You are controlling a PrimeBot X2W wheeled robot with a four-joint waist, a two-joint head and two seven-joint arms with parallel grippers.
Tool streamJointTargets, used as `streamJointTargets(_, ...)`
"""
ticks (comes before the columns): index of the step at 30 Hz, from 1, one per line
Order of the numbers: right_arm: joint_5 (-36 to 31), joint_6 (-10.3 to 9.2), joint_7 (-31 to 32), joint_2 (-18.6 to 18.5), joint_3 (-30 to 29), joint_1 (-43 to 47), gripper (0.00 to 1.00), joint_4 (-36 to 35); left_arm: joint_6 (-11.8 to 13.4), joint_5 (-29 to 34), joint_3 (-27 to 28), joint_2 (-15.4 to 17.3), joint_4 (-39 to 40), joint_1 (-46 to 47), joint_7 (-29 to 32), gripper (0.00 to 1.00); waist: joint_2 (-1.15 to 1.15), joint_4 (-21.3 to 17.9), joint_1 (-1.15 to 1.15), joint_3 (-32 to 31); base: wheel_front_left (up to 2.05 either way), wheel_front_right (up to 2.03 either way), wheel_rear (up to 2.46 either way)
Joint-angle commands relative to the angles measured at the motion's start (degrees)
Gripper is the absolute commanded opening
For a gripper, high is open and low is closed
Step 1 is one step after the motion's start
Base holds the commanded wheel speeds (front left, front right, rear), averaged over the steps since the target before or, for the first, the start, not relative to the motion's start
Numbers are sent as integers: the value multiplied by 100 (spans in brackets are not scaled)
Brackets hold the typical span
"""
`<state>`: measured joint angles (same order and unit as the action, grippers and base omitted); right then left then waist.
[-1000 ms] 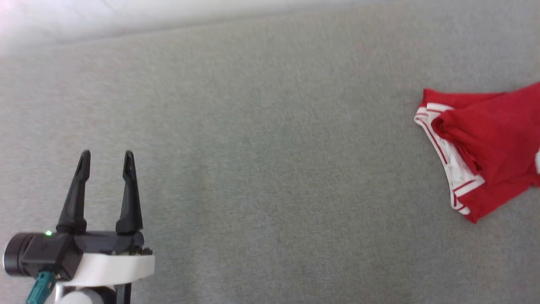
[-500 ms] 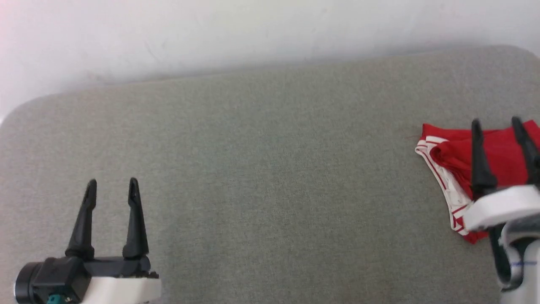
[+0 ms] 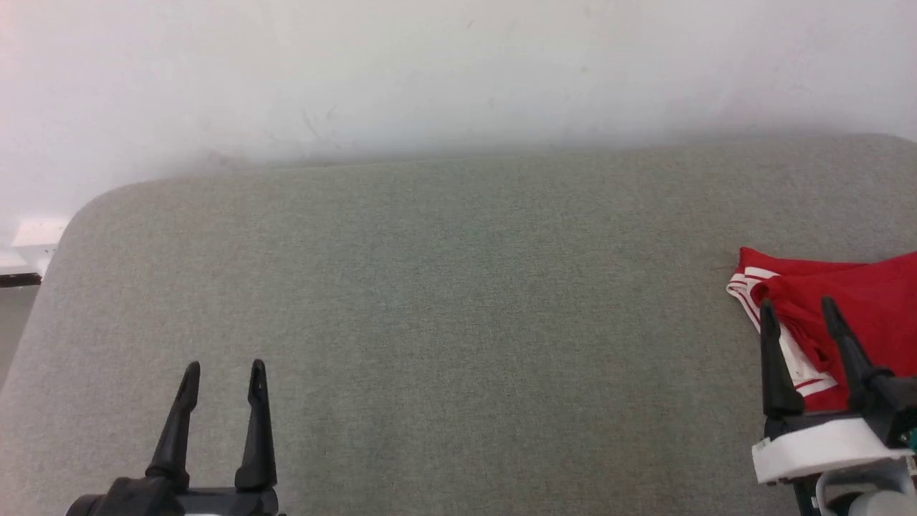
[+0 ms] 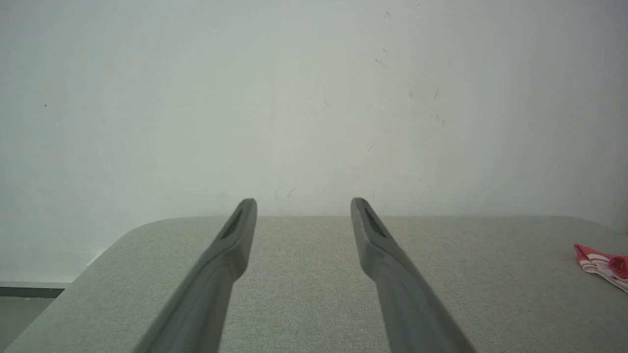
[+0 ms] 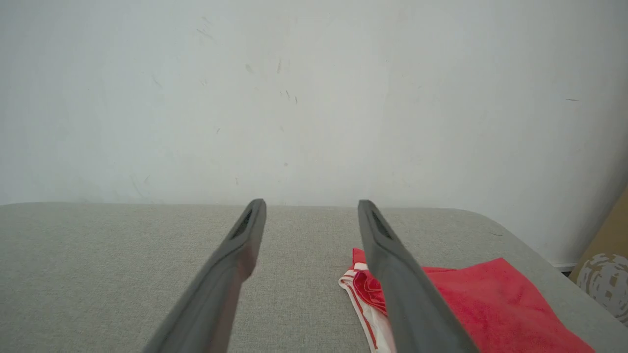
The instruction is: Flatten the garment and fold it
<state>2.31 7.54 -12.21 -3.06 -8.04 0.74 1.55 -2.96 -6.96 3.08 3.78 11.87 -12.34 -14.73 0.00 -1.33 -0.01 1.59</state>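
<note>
- Step in hand, by judgement: drawing both empty grippers back, high above the table, away from the crumpled red jersey T-shirt (image 3: 881, 294).
- Lying bunched at the right end of the grey padded table (image 3: 458, 287), with a white, red-striped sleeve at its left side and the rest running out of the head view to the right.
- Right gripper (image 3: 797, 303): fingers spread wide, nothing between them, high over the shirt's near-left part; not touching.
- Left gripper (image 3: 225, 365): spread wide too, holding nothing, over bare padding at the near left, well apart from the shirt.
- For any later hold, lower the right fingers onto one single edge, such as the striped sleeve hem or a red hem, not into the thick of the heap.
- Avoid pinching several layers at once: likely to drag the whole bundle along unopened.
- Pull toward the middle of the padding, within reach of the left gripper for an opposite edge.
- Lift slightly while moving; probably some cling between jersey cloth and woven padding.
- Around: scuffed white wall (image 3: 458, 72) just behind the table's far edge; a tan board (image 5: 608, 235) and a pale patterned thing (image 5: 604, 282) beyond the right corner, too unclear to name.
- In the way: mostly the shirt's place so near the right edge, with a risk of nudging it off.
</note>
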Motion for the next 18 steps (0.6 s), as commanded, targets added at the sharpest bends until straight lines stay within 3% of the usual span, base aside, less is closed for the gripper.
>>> streamJointTargets(1,60,-5,-73,17,6,83,100,36,7,-4,-17,-30,-24,-68,-27,100,0,68,1,-30,0,0,0)
streamJointTargets(13,127,-5,-268,18,110,125,100,448,-51,-6,-96,-72,-338,-65,-27,100,0,134,1,71,0,0,0)
streamJointTargets(14,122,0,-224,1,101,159,0,448,-10,-8,-92,-54,-334,-55,1,0,0,136,1,69,0,0,0)
streamJointTargets(18,121,0,-197,-3,95,160,0,447,-8,-7,-95,-53,-333,-52,13,0,0,135,1,70,0,0,0)
